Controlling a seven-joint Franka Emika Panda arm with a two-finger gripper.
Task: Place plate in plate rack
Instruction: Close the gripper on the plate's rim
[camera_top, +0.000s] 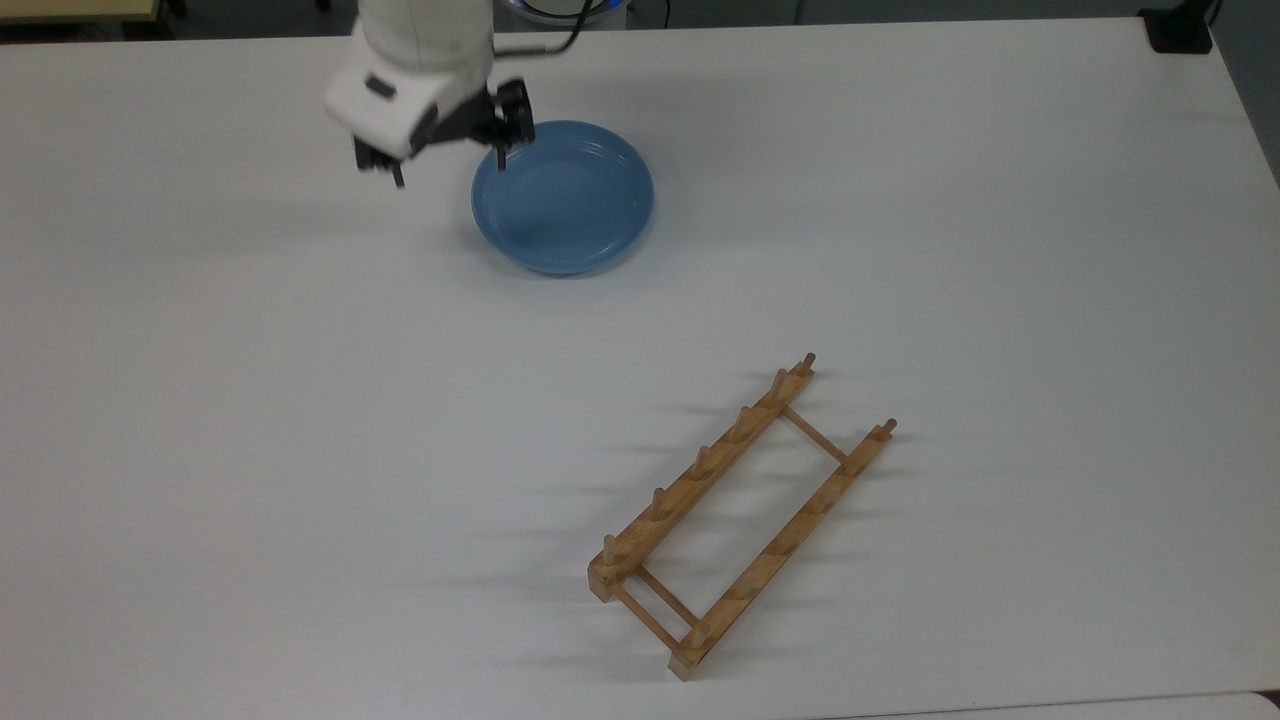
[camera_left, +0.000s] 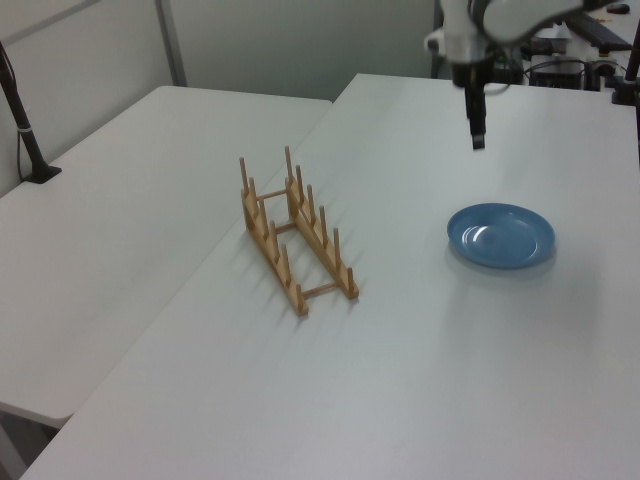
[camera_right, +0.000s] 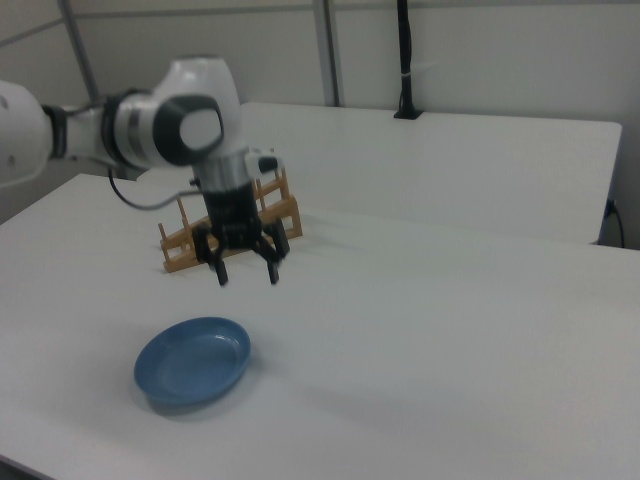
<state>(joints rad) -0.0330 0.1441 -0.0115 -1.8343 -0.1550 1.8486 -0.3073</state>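
The light-blue plate (camera_top: 563, 197) (camera_left: 500, 236) (camera_right: 192, 360) lies flat on the white table. My gripper (camera_top: 450, 168) (camera_left: 477, 140) (camera_right: 247, 276) hangs open and empty in the air, fingers pointing down. In the top view it is over the plate's upper-left rim, with one fingertip (camera_top: 502, 160) above the rim and the other outside it. The wooden plate rack (camera_top: 703, 470) (camera_left: 322, 245) (camera_right: 175, 255) stands apart from the plate, at the top view's lower right. In the right view the gripper covers the rack's middle.
A black clamp (camera_top: 1180, 30) sits at the table's far right corner in the top view. A second white table (camera_left: 120, 250) adjoins on the left view's left, with a black post (camera_left: 25, 130) on it. Bare table (camera_top: 250, 450) surrounds plate and rack.
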